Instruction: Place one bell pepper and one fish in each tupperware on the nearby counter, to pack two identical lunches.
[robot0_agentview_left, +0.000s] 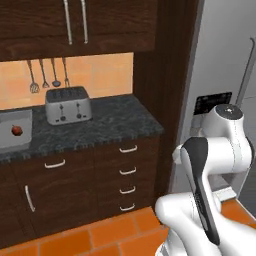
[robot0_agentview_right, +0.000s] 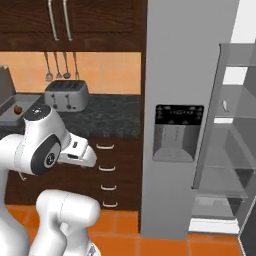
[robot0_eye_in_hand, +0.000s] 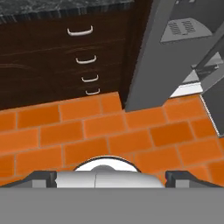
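Jaws are hard to judge from where I stand: in the hand view two dark finger tips (robot0_eye_in_hand: 41, 178) sit far apart at the bottom edge, cut off by the frame, so they look spread with nothing between them, pointing down at the orange tiled floor (robot0_eye_in_hand: 109, 131). Dark wood drawers (robot0_eye_in_hand: 83, 48) with curved silver handles rise beyond the tiles, and a grey fridge (robot0_eye_in_hand: 153, 52) stands just beside them, its door swung open and cut off at the right. From the base views, the speckled desk (robot0_agentview_left: 115, 122) carries a silver toaster (robot0_agentview_left: 67, 105) under hanging utensils (robot0_agentview_left: 45, 75). At the far left edge, a light-grey tupperware (robot0_agentview_left: 12, 131), partly cut off, holds a small reddish item (robot0_agentview_left: 17, 130) too small to identify. The white arm (robot0_agentview_left: 215, 165) blocks the lower right.
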